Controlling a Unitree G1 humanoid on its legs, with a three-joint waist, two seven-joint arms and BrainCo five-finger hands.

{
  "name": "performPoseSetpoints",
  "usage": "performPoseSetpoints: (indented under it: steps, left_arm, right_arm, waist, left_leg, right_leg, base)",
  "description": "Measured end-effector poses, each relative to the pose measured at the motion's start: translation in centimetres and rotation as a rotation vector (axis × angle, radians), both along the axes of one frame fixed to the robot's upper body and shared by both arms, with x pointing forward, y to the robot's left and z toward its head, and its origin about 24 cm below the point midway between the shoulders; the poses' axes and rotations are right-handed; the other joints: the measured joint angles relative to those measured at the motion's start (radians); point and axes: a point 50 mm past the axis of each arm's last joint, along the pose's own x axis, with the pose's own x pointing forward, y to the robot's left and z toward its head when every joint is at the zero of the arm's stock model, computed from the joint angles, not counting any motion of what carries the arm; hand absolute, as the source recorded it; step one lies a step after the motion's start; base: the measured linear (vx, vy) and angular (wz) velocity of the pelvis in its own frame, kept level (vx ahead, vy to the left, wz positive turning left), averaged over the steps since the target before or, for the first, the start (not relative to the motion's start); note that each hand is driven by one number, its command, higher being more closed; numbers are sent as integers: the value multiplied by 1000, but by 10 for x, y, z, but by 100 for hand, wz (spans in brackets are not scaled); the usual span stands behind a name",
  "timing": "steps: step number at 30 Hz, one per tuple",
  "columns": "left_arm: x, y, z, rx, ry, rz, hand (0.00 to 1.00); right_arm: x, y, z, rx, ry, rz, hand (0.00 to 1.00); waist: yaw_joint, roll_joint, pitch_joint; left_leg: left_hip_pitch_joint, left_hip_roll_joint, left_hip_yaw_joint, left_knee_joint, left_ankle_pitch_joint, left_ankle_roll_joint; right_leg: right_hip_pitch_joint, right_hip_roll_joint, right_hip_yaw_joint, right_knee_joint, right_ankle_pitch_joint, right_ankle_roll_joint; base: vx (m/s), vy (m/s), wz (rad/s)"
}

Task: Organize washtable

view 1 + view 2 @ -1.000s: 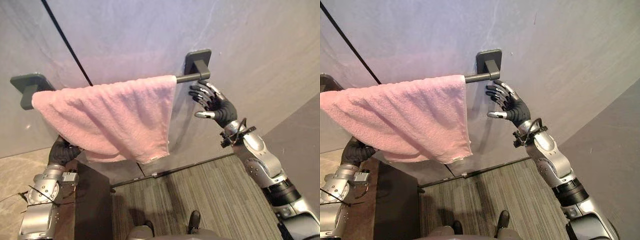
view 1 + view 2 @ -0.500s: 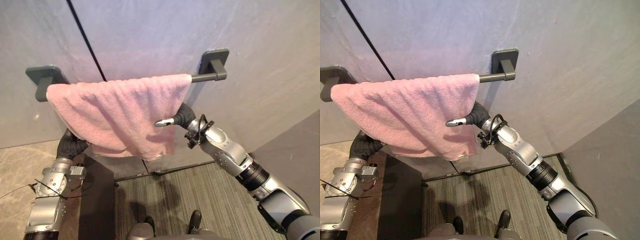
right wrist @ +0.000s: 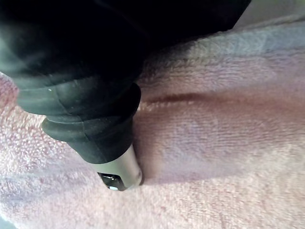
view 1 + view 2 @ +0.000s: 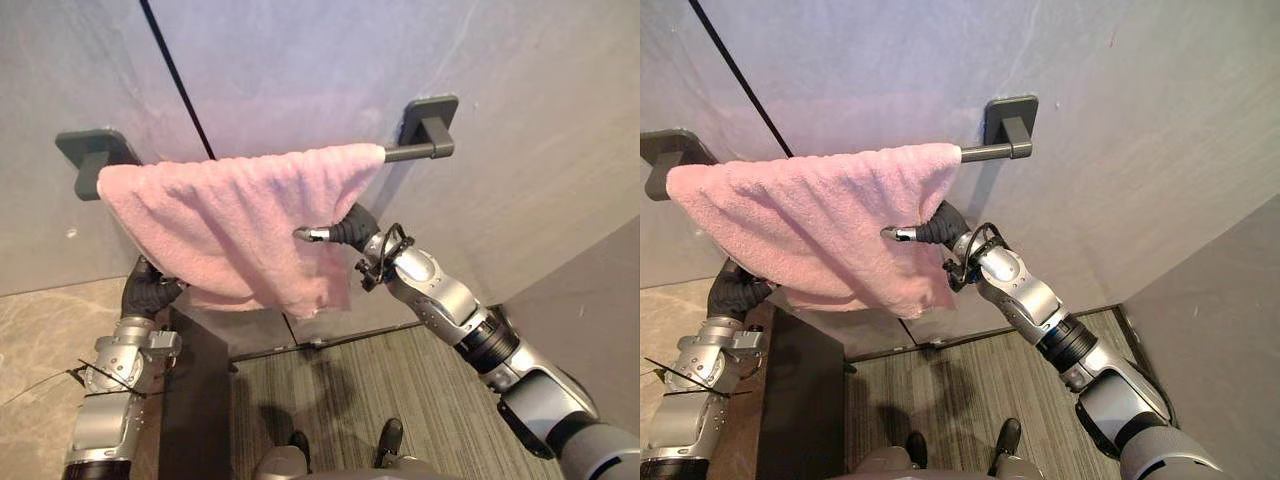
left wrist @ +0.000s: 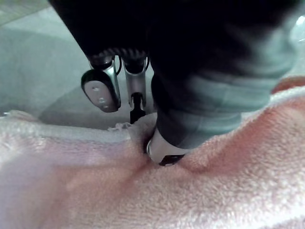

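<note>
Towel: a pink towel (image 4: 240,215) hangs over the dark bar (image 4: 415,153) on the grey wall (image 4: 520,120), covering it from the left end to just short of the right bracket.
Left hand: the left hand (image 4: 148,292) is at the towel's lower left edge. Its thumb (image 5: 164,155) digs into the cloth, pinching it against fingers (image 5: 101,91) that show past the hem.
Right hand: the right hand (image 4: 352,226) is at the towel's right edge below the bar. Its thumb (image 4: 310,234) lies on the front face, and its grip cannot be told.
</note>
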Motion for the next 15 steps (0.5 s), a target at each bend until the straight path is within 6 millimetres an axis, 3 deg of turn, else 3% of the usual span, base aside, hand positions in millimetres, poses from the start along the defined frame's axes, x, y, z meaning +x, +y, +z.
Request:
performPoseSetpoints:
  steps: [3,5,6,15]
  left_arm:
    - [1,6,6,-1,-22,36,100]
    - [-3,19,13,6,-54,88,100]
    - [-3,16,15,9,-65,72,100]
    - [-1,5,19,14,-91,-1,100]
  right_arm:
    - [3,-16,2,61,-2,-71,100]
    - [7,-39,3,85,-11,-159,100]
    - [8,-46,4,77,-20,-178,100]
    - [10,-63,3,97,-4,-221,100]
  waist:
    - [0,0,0]
    - [0,0,-1]
    - [-1,0,-1]
    - [-10,-3,-3]
  left_leg:
    - [2,-1,1,0,1,-1]
    - [2,-4,1,0,4,1]
    - [2,-7,1,0,5,3]
    - [6,-14,9,-2,7,5]
  right_leg:
    - [0,0,3,0,0,0]
    - [1,-3,3,0,0,0]
    - [1,-6,3,0,0,0]
    - [1,-11,14,0,0,0]
  base:
    - [-52,-15,-2]
    - [-48,-4,0]
    - [-54,1,0]
    - [-25,3,-2]
